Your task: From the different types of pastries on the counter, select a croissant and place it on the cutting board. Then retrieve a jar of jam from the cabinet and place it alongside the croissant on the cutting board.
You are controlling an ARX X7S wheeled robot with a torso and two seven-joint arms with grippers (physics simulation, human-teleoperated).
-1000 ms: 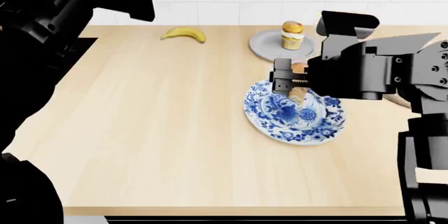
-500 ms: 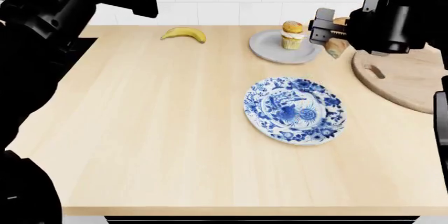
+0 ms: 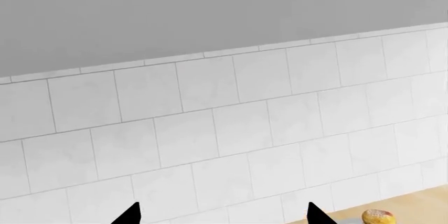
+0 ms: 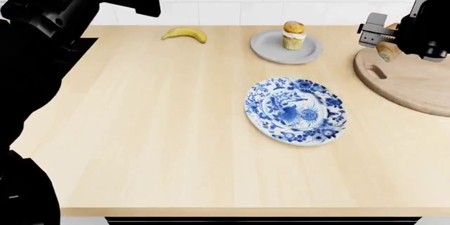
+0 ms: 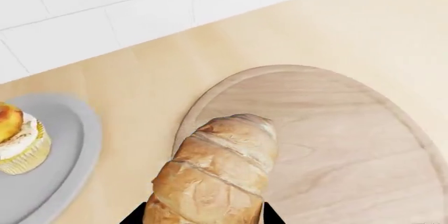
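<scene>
My right gripper is shut on the golden-brown ridged croissant, holding it above the left rim of the round wooden cutting board. In the right wrist view the croissant's free end hangs over the board. A yellow cupcake with white cream stands on the counter's grey plate. My left gripper is open and raised, facing the white tiled wall, with nothing between its fingers. The jar of jam is out of view; the cabinet's underside shows above the tiles.
A blue-and-white patterned plate lies bare in the middle of the pale wood counter. A banana rests near the back wall. My left arm fills the upper left of the head view.
My right gripper has carried the croissant from over the blue-and-white plate, past the cupcake, rightward to the cutting board's left rim. The left arm has barely moved.
</scene>
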